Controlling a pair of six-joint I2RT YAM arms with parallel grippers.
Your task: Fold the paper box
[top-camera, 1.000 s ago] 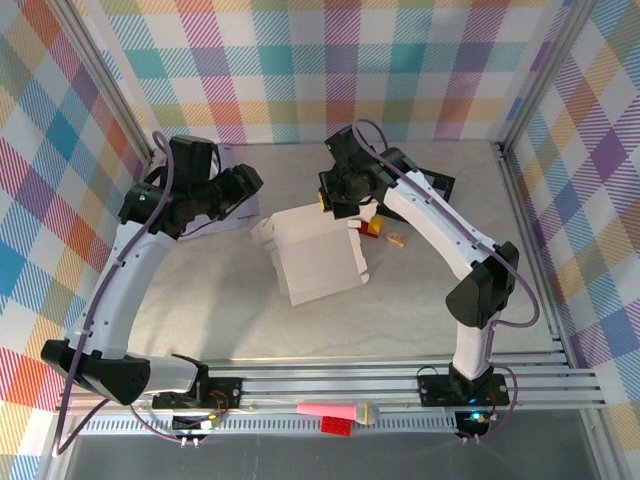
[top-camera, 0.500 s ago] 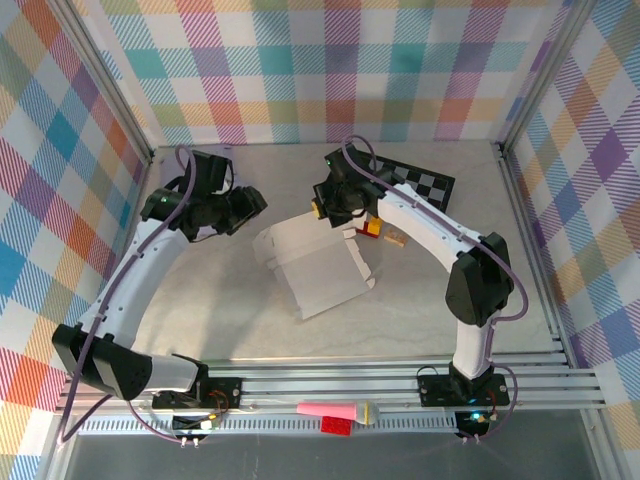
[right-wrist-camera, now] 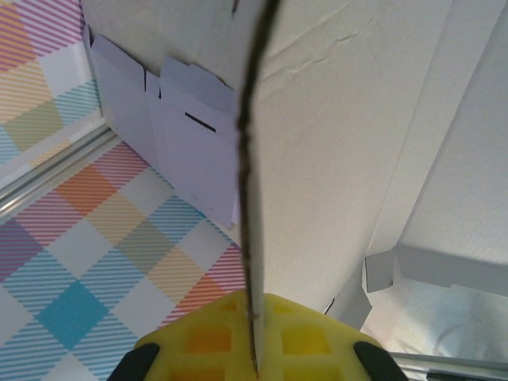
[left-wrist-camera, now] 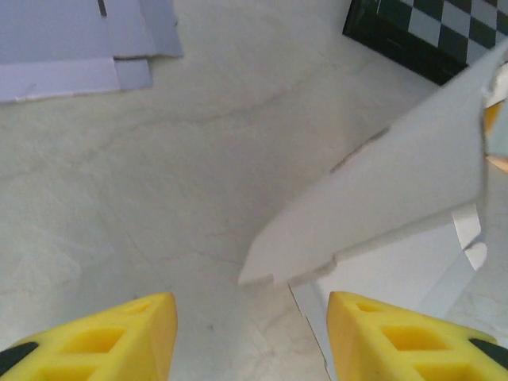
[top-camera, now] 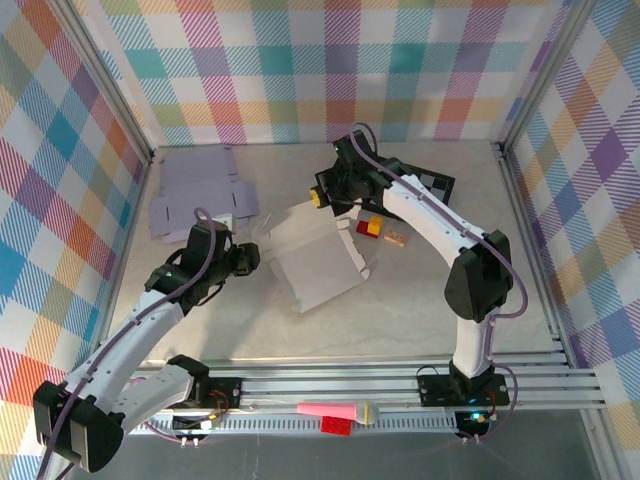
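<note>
Your right gripper (top-camera: 333,197) has its jaws clamped on the raised far flap of the white paper box (top-camera: 318,262), mid-worktop (top-camera: 250,325). Your left gripper (top-camera: 247,258) sits just left of the box, jaws apart, holding nothing. A lilac sheet (top-camera: 190,197) lies far-left of the box.

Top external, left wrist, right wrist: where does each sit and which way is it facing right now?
Top external: above and behind the bases, looking down on the grey table; both arms show, left end effector and right end effector near the white paper box.
Left wrist: low over the table, facing the box's raised flap; its open yellow fingertips show.
Right wrist: looking along that flap edge-on; its yellow fingers pinch it.
Shared: all three show the flat lilac cardboard sheet.
</note>
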